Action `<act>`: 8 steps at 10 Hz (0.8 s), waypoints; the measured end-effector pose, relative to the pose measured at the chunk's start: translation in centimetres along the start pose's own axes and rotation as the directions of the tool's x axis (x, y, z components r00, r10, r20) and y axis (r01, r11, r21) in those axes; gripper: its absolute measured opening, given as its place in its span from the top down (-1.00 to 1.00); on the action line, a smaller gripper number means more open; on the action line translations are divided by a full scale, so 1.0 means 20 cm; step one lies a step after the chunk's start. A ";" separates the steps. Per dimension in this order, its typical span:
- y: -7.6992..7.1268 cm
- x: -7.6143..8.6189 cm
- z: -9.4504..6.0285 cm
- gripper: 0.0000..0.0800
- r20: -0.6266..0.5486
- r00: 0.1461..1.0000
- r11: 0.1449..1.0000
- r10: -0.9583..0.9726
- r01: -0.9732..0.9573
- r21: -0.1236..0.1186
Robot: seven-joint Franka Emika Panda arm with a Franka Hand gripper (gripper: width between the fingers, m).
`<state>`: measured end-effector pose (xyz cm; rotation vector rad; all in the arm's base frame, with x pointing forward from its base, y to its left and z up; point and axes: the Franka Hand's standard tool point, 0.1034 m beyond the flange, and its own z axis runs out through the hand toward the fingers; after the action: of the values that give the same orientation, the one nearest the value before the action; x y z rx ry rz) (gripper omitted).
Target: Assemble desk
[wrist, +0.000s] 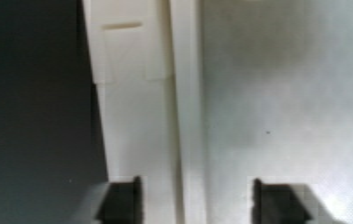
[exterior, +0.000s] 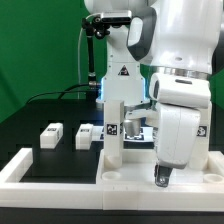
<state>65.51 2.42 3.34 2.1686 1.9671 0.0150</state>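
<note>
The white tabletop slab (exterior: 125, 172) lies flat at the front, against the border rail. Two white leg blocks (exterior: 115, 125) with tags stand upright on it. Two more leg blocks (exterior: 50, 134) (exterior: 88, 135) lie on the black table at the exterior view's left. My gripper (exterior: 160, 178) points straight down at the middle of the slab's front edge, fingertips close to its surface. In the wrist view the slab (wrist: 271, 100) fills the right part of the picture, with a raised edge strip (wrist: 134, 90) running between my dark fingers (wrist: 123, 200). My gripper (wrist: 198, 200) is open, with nothing held between the fingers.
The long white border rail (exterior: 20, 165) runs along the front and up the exterior view's left side. The marker board (exterior: 140, 130) lies behind the slab near the robot base. Black cables hang at the back left.
</note>
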 end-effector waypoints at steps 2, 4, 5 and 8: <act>0.00 0.00 0.00 -0.29 0.000 1.000 1.000 0.001 -0.001 0.000; 0.00 0.00 0.00 -0.59 0.000 1.000 1.000 0.001 -0.001 0.000; 0.00 -0.01 0.00 -0.62 0.000 1.000 1.000 0.002 -0.002 0.000; 0.00 -0.01 0.00 -0.62 0.001 1.000 1.000 0.003 -0.003 0.000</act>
<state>65.53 2.22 3.37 2.1714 1.9635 0.0149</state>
